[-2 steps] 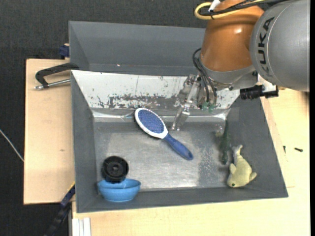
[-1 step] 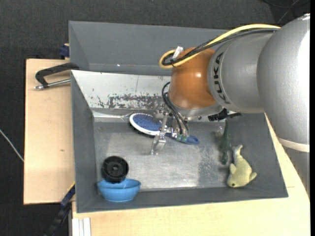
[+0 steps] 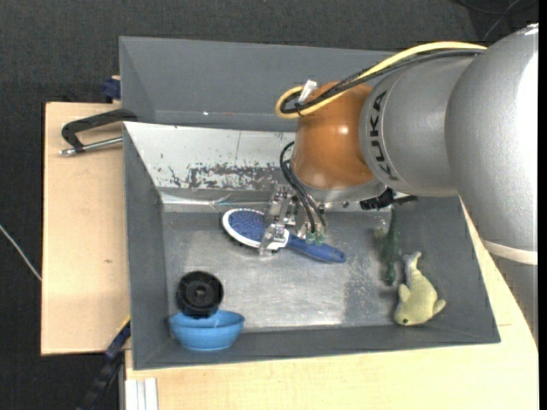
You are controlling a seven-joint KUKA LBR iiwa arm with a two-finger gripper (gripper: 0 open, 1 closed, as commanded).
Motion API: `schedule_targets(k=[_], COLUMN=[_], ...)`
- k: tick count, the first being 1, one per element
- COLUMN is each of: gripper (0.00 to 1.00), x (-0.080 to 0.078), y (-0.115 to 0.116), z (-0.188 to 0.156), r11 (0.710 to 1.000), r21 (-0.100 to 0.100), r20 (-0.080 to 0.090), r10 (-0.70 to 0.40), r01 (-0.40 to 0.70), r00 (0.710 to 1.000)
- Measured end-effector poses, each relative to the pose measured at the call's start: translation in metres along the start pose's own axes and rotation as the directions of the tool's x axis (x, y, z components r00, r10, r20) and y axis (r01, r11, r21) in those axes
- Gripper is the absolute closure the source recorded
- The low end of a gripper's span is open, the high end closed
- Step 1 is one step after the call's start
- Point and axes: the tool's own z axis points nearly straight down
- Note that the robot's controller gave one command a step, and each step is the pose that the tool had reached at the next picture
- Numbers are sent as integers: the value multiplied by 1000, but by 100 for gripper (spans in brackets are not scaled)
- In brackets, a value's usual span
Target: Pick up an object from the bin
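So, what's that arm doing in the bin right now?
Gripper low over the blue brush, middle of the bin. Brush lying flat. Yellow soft toy, black knob and blue bowl lie well apart, not in the way.

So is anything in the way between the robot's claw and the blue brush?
Nothing visible. The gripper sits right over the blue oval hairbrush, at its neck. The yellow plush fish and blue plastic bowl lie off in the corners.
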Motion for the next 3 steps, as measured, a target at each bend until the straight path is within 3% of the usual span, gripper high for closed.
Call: schedule_targets(k=[1,2,3], gripper=[100,0,0], x=[5,7,13], y=[-4,-5,68], z=[-128,-123,27], r11=[1000,1000,949], r21=[6,8,-2], r20=[-20,-29,-31], r10=[-21,-22,-315], r01=[22,22,315], r00=[1000,999,949])
